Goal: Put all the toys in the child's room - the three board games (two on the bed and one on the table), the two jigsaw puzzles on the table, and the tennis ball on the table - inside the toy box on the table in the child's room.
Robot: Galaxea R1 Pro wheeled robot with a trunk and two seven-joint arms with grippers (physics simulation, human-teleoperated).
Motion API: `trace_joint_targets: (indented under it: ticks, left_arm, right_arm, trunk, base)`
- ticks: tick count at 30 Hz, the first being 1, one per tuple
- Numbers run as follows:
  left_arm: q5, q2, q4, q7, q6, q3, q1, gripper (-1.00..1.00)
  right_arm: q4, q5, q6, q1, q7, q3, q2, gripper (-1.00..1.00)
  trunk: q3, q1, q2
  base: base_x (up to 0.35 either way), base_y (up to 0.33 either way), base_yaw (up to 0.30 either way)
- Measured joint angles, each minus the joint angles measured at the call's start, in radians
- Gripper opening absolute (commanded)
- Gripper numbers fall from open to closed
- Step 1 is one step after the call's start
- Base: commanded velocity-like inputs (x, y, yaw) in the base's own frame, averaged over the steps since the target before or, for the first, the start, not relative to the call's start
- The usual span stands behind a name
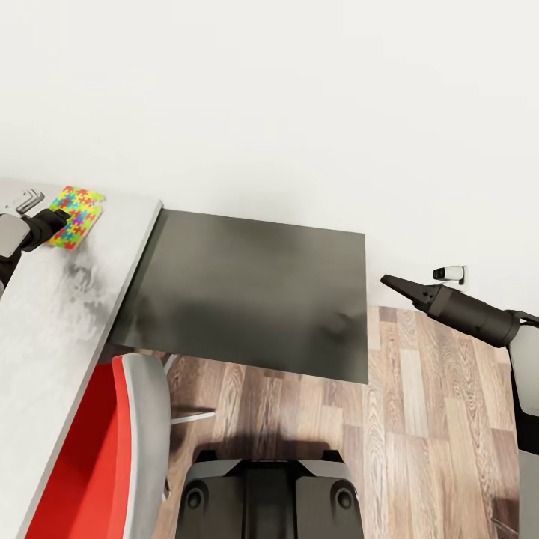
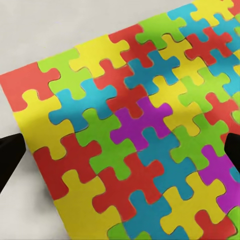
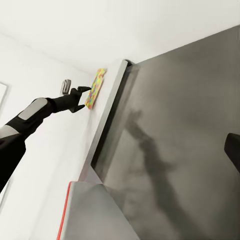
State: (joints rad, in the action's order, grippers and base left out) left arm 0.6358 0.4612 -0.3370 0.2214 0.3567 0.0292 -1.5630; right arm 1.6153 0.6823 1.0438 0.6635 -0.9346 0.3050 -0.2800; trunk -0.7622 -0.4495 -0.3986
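Head view: left gripper (image 1: 63, 218) at near edge of jigsaw puzzle (image 1: 77, 215) on far table (image 1: 52, 314), fingers spread around it; right gripper (image 1: 391, 282) well right, spread unclear.

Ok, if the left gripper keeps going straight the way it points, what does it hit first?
Most likely the jigsaw puzzle lying flat on the table: the left gripper, open, points straight at it, though the remaining gap is unclear.

Light: bright, even, soft on my white wall (image 1: 299, 90) | Shadows: blotchy under my left arm on the counter (image 1: 67, 314); arm shadow across the dark cabinet top (image 3: 170, 150) | Glare: faint sheen there | Sharpness: jigsaw puzzle (image 2: 135, 125) crisp, tool edges slightly soft
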Motion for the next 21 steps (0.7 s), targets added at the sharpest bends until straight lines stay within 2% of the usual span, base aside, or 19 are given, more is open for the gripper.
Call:
trace_joint_targets:
  ticks: [21]
  left_arm:
    - [0.005, 0.002, -0.003, 0.002, 0.0, 0.003, 0.004, 1.0]
  right_arm:
    - [0.0, -0.003, 0.0, 0.0, 0.001, -0.003, 0.001, 1.0]
  trunk:
    - [0.0, 0.0, 0.0]
  base:
    - [0.0, 0.0, -0.005]
